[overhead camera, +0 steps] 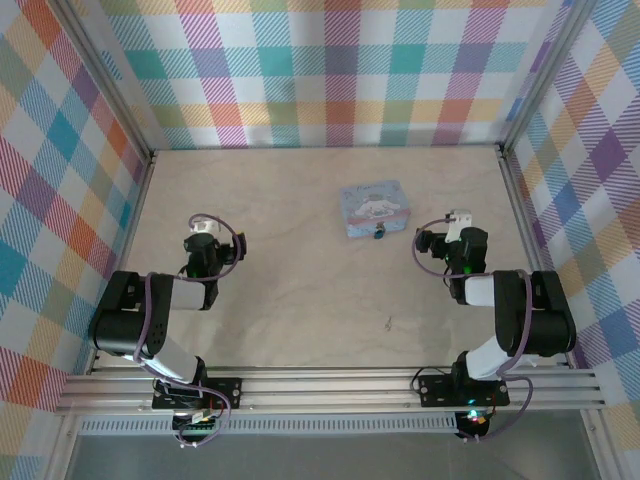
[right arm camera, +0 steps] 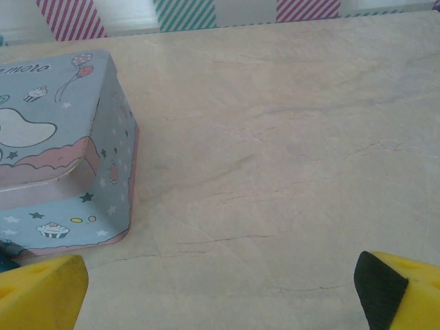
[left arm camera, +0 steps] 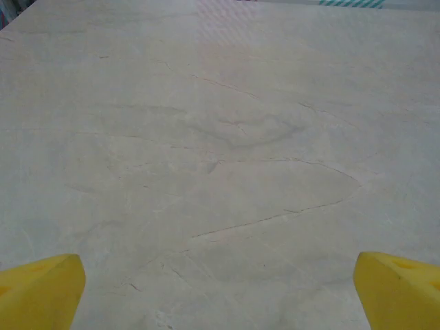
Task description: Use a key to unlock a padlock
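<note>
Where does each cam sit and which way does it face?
Top: above and behind the bases, looking down on the table; shows left arm, right arm, box, padlock at its near side, key nearer.
Left wrist: on the left arm, facing far across table; left gripper open at the bottom edge.
Right wrist: on the right arm, facing the far wall; box at left, right gripper open.
Shared: top and right wrist both show the box.

Tiny blue padlock [overhead camera: 379, 232], probable dark key [overhead camera: 388, 322] well apart
</note>
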